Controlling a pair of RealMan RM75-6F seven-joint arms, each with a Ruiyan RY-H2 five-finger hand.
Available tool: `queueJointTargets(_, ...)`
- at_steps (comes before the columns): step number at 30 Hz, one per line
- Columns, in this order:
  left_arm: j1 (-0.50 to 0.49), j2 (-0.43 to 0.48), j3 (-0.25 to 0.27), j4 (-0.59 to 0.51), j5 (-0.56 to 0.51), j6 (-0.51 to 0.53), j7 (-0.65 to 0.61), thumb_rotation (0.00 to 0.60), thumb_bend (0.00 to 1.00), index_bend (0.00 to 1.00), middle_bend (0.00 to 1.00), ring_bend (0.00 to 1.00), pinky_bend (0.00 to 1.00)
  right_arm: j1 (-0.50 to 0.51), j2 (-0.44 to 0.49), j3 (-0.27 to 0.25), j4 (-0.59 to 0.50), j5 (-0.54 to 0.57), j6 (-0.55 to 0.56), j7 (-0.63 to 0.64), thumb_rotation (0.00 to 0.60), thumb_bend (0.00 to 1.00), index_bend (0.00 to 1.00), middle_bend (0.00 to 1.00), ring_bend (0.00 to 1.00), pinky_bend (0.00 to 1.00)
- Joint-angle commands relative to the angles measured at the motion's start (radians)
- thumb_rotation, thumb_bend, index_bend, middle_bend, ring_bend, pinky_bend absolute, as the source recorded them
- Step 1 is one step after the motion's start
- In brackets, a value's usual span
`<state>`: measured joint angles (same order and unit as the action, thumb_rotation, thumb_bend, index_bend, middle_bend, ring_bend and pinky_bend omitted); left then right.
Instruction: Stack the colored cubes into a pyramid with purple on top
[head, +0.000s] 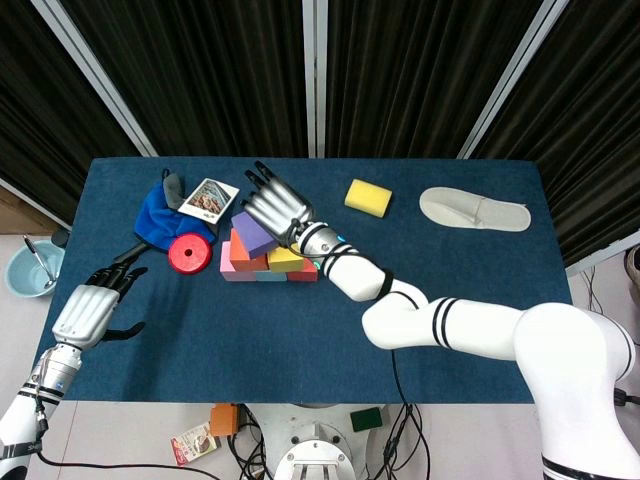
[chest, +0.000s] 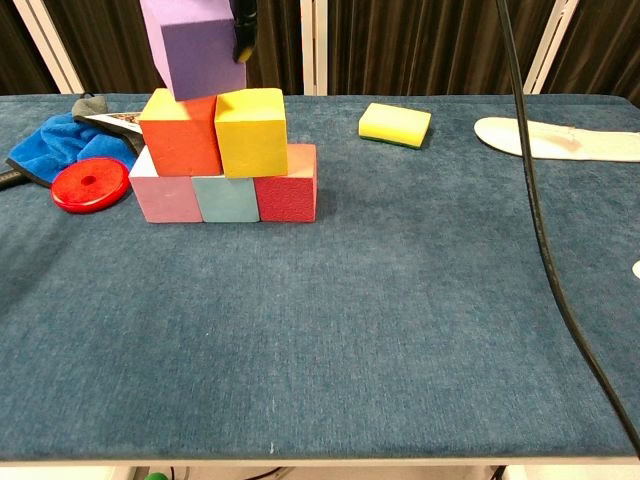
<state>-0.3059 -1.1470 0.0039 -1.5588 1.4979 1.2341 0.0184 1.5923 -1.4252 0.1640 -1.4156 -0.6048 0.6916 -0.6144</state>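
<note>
Pink (chest: 165, 196), teal (chest: 227, 198) and red (chest: 287, 195) cubes form the bottom row at the table's left. An orange cube (chest: 178, 133) and a yellow cube (chest: 250, 132) sit on them. My right hand (head: 278, 210) holds the purple cube (chest: 192, 45) from behind, just over the orange cube and the seam; whether it touches them I cannot tell. In the chest view only one dark fingertip (chest: 241, 30) shows at the cube's right edge. My left hand (head: 88, 312) hovers by the front left corner, fingers apart, holding nothing.
A red disc (chest: 90, 185), a blue cloth (chest: 50, 142) and a photo card (head: 208, 198) lie left of the stack. A yellow sponge (chest: 394, 124) and a white slipper (chest: 555, 138) lie at the back right. A black cable (chest: 545, 260) crosses the chest view.
</note>
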Motion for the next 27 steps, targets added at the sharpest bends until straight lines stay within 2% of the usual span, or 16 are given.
queueJointTargets(1, 0.0, 0.0, 0.0, -0.002, 0.004, 0.003, 0.0, 0.496, 0.17, 0.12, 0.03, 0.09, 0.18, 0.012, 0.012, 0.001, -0.062, 0.136, 0.081, -0.053, 0.6, 0.08, 0.45, 0.42, 0.07, 0.0)
queueJointTargets(6, 0.001, -0.001, 0.0, -0.008, 0.01, 0.009, 0.004, 0.515, 0.17, 0.12, 0.03, 0.09, 0.18, 0.063, 0.006, 0.012, -0.126, 0.364, 0.18, -0.154, 0.6, 0.08, 0.45, 0.43, 0.1, 0.0)
queueJointTargets(9, 0.003, 0.0, 0.001, -0.011, 0.013, 0.013, 0.005, 0.497, 0.18, 0.12, 0.03, 0.09, 0.18, 0.089, -0.005, 0.028, -0.146, 0.459, 0.23, -0.198, 0.6, 0.08, 0.45, 0.43, 0.11, 0.0)
queueJointTargets(13, 0.005, -0.001, 0.002, -0.01, 0.011, 0.014, 0.004, 0.513, 0.17, 0.12, 0.03, 0.09, 0.18, 0.11, -0.03, 0.035, -0.151, 0.529, 0.278, -0.254, 0.6, 0.08, 0.45, 0.44, 0.13, 0.0)
queueJointTargets(27, 0.007, -0.009, 0.005, 0.003, 0.014, 0.012, -0.007, 0.503, 0.17, 0.12, 0.03, 0.09, 0.18, 0.14, -0.109, 0.094, -0.116, 0.649, 0.357, -0.387, 0.6, 0.07, 0.44, 0.43, 0.13, 0.0)
